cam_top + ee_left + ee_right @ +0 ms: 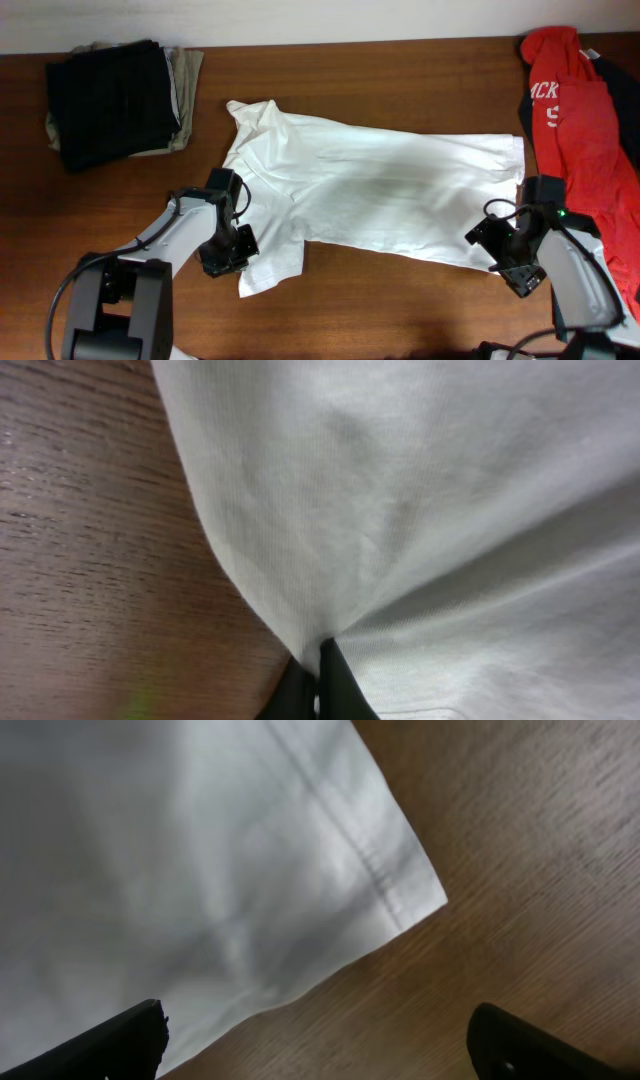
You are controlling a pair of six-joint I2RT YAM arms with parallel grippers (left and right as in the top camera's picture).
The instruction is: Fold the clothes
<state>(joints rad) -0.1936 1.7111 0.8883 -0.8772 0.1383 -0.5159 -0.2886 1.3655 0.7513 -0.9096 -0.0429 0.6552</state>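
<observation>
Left tool (318,682) is pinching a fold of the shirt (370,190), pressed together on it. Right tool (315,1020) is hovering spread, shirt hem corner lying ahead of it on the counter (400,60).

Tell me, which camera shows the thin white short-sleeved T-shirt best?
The overhead view: only there does the whole thin white short-sleeved T-shirt show, spread on the brown wooden table. The left wrist view shows just a fold pinched between the left fingers; the right wrist view, one hemmed corner.
</observation>
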